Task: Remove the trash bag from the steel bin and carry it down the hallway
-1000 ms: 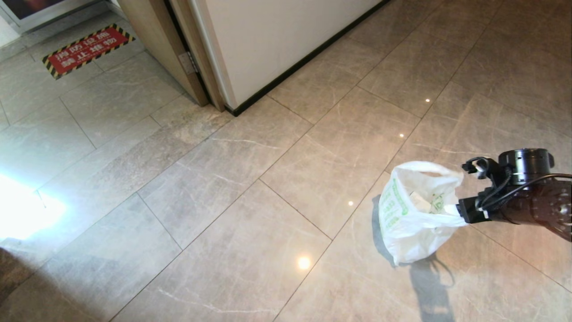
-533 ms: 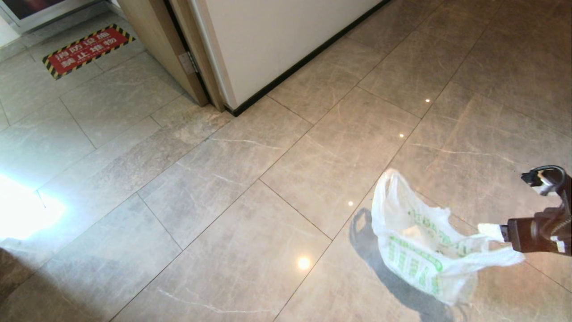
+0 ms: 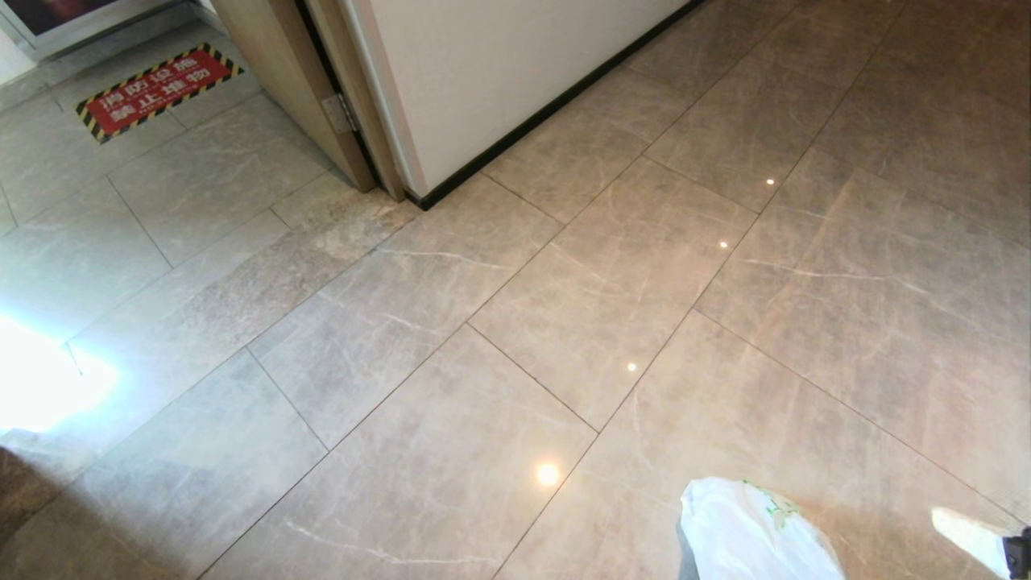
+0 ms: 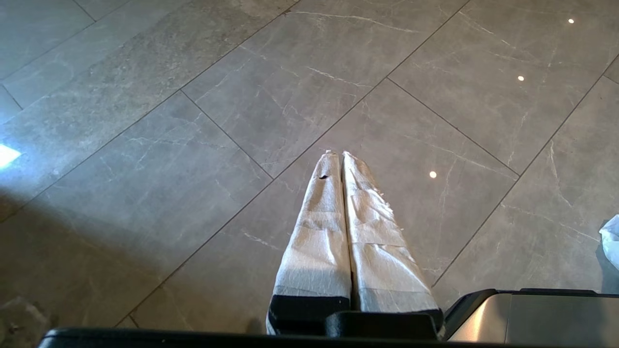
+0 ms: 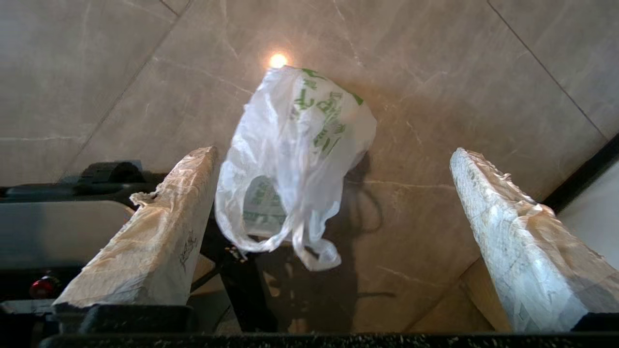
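The trash bag (image 3: 749, 536), thin white film with green print, lies low at the bottom edge of the head view on the hallway floor (image 3: 564, 306). My right gripper (image 5: 332, 152) is open wide above it. The bag (image 5: 295, 145) shows loose between the two taped fingers with its handles slack, and neither pad presses on it. Only one taped finger (image 3: 966, 538) of that gripper reaches into the head view's bottom right corner. My left gripper (image 4: 337, 154) is shut and empty over bare tiles, with an edge of the bag (image 4: 610, 239) off to its side. The steel bin is out of view.
A white wall with a black baseboard (image 3: 556, 101) runs across the back, meeting a brown door frame (image 3: 322, 97). A red and yellow-black floor sign (image 3: 157, 89) lies at the far left. Part of my own dark base (image 5: 58, 227) shows beside the bag.
My right gripper has opened and let go of the trash bag. The arm pulled back to the lower right, almost out of the head view. The bag dropped toward the bottom edge.
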